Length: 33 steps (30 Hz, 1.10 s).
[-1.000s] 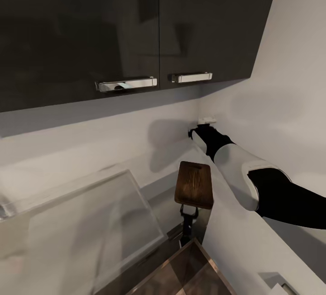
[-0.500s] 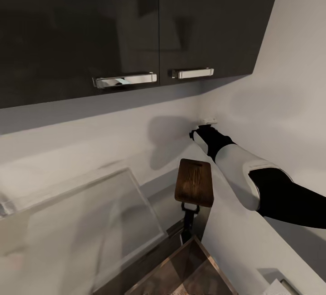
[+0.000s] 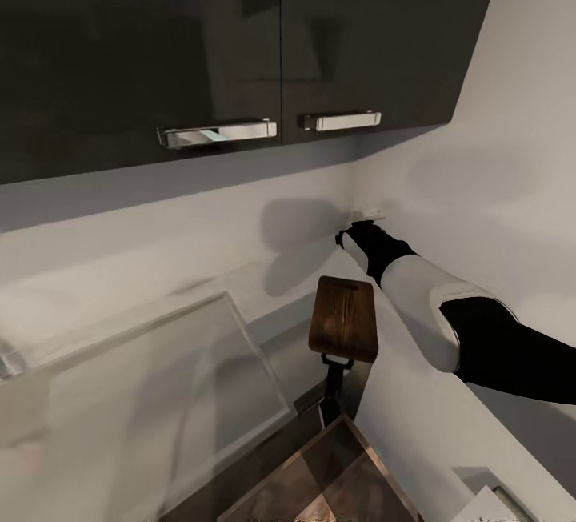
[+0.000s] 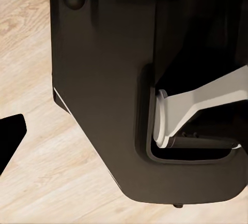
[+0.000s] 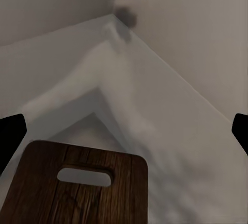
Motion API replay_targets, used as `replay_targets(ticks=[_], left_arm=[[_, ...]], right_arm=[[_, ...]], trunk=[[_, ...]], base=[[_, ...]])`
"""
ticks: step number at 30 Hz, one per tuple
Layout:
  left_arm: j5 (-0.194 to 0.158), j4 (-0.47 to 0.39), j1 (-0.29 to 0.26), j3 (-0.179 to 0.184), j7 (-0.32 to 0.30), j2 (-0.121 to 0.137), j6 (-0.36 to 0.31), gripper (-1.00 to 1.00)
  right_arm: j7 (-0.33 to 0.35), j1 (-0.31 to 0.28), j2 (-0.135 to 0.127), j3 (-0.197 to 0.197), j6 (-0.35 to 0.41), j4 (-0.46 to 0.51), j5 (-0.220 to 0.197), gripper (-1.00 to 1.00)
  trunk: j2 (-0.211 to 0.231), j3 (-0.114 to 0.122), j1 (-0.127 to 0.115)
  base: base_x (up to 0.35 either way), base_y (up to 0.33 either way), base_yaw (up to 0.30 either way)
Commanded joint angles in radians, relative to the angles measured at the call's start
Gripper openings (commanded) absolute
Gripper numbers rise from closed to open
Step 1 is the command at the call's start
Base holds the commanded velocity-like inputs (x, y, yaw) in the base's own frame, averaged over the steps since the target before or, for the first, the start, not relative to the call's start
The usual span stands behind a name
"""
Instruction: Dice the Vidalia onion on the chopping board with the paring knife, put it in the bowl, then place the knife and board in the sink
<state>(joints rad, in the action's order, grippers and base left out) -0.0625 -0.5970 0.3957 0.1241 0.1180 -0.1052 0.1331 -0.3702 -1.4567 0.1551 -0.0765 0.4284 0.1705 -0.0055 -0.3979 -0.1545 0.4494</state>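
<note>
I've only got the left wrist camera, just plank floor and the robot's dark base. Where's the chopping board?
Observer: In the head view the chopping board is beside the right forearm, its slot handle at the end nearer the wall corner.
Operator: Is the right gripper holding it?
Observer: No. The right gripper is past the board, close to the wall corner, its fingers spread wide with nothing between them.
Operator: What's above?
Observer: Dark wall cabinets with chrome bar handles.
</note>
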Motion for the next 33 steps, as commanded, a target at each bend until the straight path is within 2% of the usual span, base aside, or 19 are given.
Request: replay_targets(ticks=[1,10,21,33], left_arm=[[-0.007,-0.001,0.000,0.006,0.008,0.001,0.002,1.00],[-0.007,-0.001,0.000,0.006,0.008,0.001,0.002,1.00],[-0.007,-0.001,0.000,0.006,0.008,-0.001,0.002,1.00],[-0.007,0.000,0.000,0.006,0.008,-0.001,0.002,1.00]], right_arm=[[-0.003,-0.001,0.000,-0.008,0.009,0.001,-0.001,1.00],[-0.003,-0.001,-0.002,-0.008,0.009,0.001,-0.001,1.00],[-0.003,-0.001,-0.026,-0.008,0.009,0.001,-0.002,1.00],[-0.003,-0.001,-0.029,-0.007,0.009,0.003,-0.002,1.00]], trunk=[[-0.002,-0.004,0.001],[-0.002,-0.018,0.001],[-0.002,-0.036,0.001],[-0.002,-0.055,0.001]], base=[[0.000,0.000,0.000],[0.000,0.000,0.000],[0.000,0.000,0.000],[0.000,0.000,0.000]])
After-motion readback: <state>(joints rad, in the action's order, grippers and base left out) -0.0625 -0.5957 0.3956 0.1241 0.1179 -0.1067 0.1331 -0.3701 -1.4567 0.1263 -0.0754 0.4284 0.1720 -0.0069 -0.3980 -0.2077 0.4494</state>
